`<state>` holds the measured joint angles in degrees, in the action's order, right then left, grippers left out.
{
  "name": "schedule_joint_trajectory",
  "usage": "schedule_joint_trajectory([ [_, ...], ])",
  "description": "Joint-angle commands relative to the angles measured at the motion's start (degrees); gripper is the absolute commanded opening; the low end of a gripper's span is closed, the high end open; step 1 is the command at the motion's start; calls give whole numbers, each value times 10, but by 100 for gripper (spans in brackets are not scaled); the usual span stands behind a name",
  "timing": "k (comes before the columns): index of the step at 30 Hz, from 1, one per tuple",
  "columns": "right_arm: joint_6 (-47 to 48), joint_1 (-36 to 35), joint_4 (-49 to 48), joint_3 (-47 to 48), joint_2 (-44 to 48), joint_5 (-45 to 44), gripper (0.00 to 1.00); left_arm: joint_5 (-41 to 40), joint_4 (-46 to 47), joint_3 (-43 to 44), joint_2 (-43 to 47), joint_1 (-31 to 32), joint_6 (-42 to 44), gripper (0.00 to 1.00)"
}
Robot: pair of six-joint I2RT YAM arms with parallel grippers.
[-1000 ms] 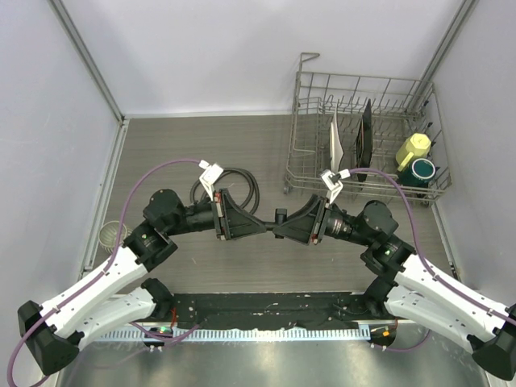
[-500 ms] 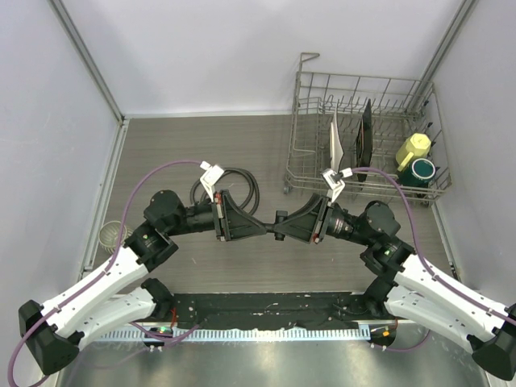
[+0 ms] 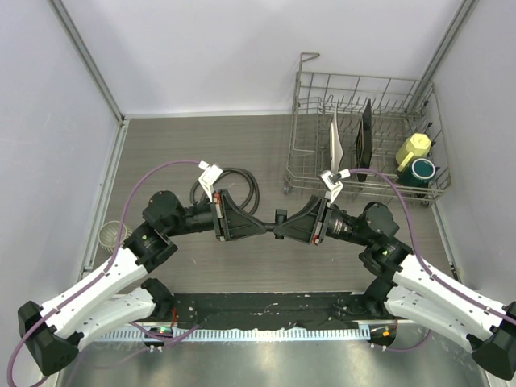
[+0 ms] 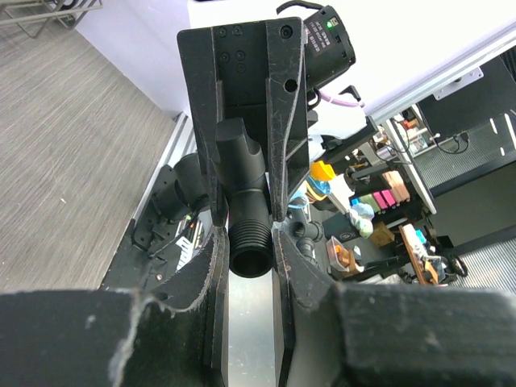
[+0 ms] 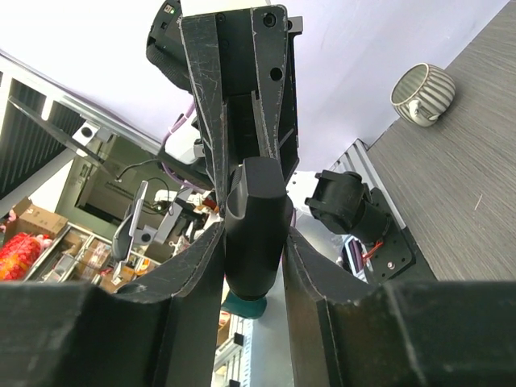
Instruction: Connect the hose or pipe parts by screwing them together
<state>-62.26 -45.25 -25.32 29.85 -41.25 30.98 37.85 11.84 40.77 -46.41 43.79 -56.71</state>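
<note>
A small black T-shaped fitting (image 3: 280,216) hangs above the table's middle, between both grippers. My left gripper (image 3: 264,228) is shut on its threaded open end (image 4: 250,242), and the fingers (image 4: 211,266) press on both sides. From the opposite side my right gripper (image 3: 279,231) is shut on the smooth end (image 5: 256,242); its fingers (image 5: 196,266) touch that end on each side. The fitting's side stub points away from the arm bases. The black hose (image 3: 235,184) lies coiled on the table behind the left gripper, with nothing holding it.
A wire dish rack (image 3: 306,121) stands at the back right with upright plates (image 3: 336,139), a yellow cup (image 3: 414,149) and a teal cup (image 3: 421,170). A striped cup (image 3: 110,235) sits by the left wall. A black mat (image 3: 266,306) lines the near edge.
The right gripper's jaws have closed in onto the fitting's smooth end. The left gripper kept its hold, and both arms stayed almost in place.
</note>
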Motion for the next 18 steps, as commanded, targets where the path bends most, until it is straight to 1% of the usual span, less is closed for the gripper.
schedule_joint_trajectory([
  [1,-11,-2,-43,1,2,7,38,0,44,0,12,1,-5,0],
  [11,-23,-2,-68,-1,-8,14,38,20,46,0,4,1,-13,0],
  [14,-25,-2,-75,-2,-12,17,34,21,45,1,3,1,-13,0],
  [18,-24,-3,-76,-6,-10,14,37,23,41,2,0,0,-13,0],
])
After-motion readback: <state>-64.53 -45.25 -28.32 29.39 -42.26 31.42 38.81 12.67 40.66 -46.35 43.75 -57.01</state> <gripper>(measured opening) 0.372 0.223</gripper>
